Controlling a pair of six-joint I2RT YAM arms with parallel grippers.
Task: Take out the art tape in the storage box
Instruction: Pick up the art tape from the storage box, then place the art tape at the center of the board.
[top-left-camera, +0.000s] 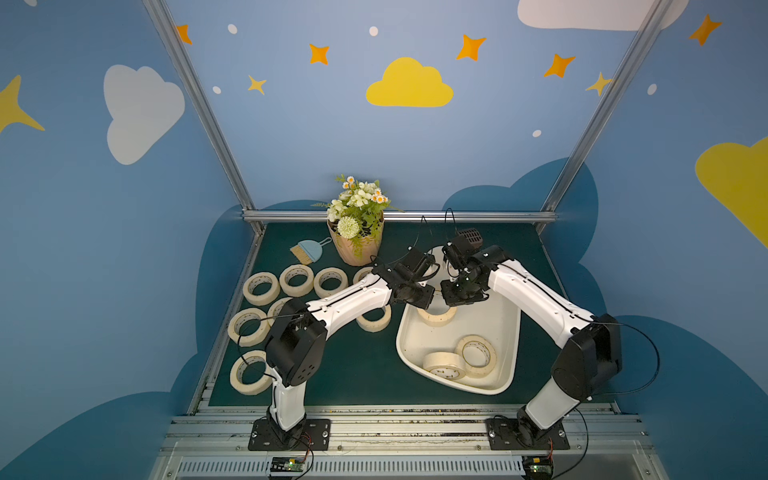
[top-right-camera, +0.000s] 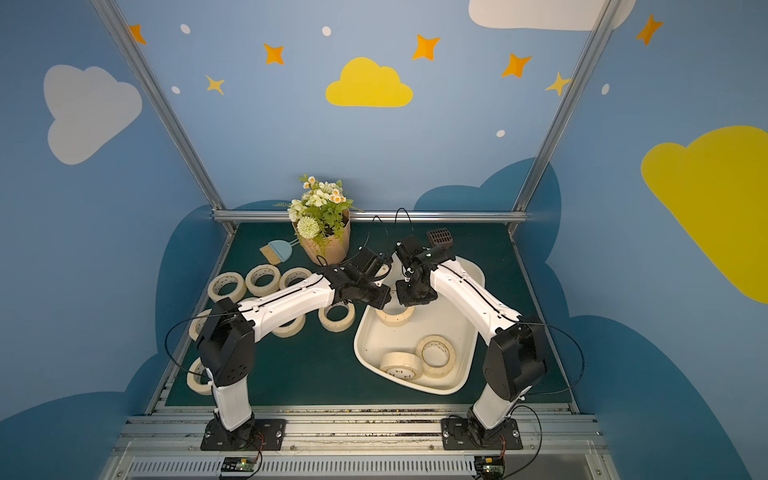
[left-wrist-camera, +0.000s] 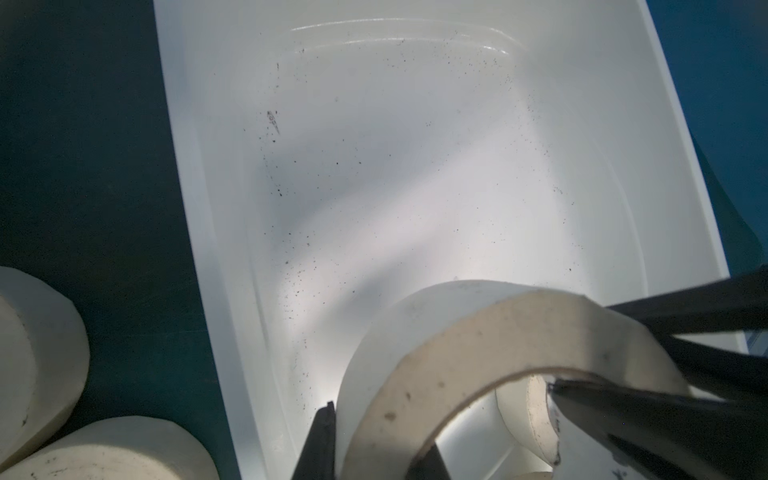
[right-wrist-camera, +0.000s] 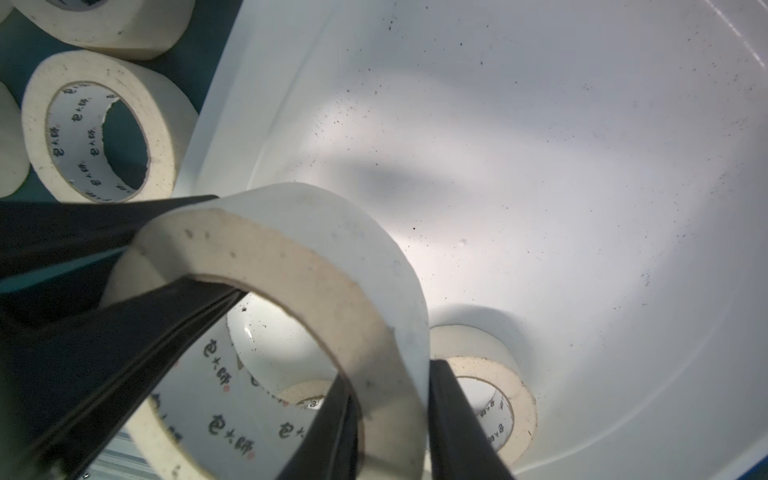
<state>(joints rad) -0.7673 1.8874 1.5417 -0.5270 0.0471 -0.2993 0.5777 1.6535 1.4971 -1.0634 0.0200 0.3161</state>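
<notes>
Tape roll (top-left-camera: 438, 319) (left-wrist-camera: 457, 353) (right-wrist-camera: 316, 266) is up off the floor of the box (top-left-camera: 490, 320) (left-wrist-camera: 374, 166), over the box's far half, its ring face turned toward both of my wrist cameras. My left jaws are closed on its wall, with one finger (left-wrist-camera: 322, 440) against the outside and the other inside the core. My right jaws straddle the wall on the opposite side, one finger (right-wrist-camera: 336, 436) in the core and one (right-wrist-camera: 457, 436) just outside. I cannot tell whether they are pinching or slack. The floor of the box below is bare and speckled with dark grit. At the near end of the box are two more rolls (top-left-camera: 478, 355) (top-right-camera: 401, 365), touching each other. One shows through the held ring in the right wrist view and the other shows just beside it. The box sits on the right part of the green desk (top-left-camera: 353, 374), skewed to the desk's edges. Left of it, a cluster of loose rolls (top-left-camera: 296, 279) (right-wrist-camera: 95, 137) lies flat on the desk, some under my left arm and the nearest just beside the box rim. At the back are a flowerpot (top-left-camera: 359, 249) with white blooms and, beside it, a small brush.
</notes>
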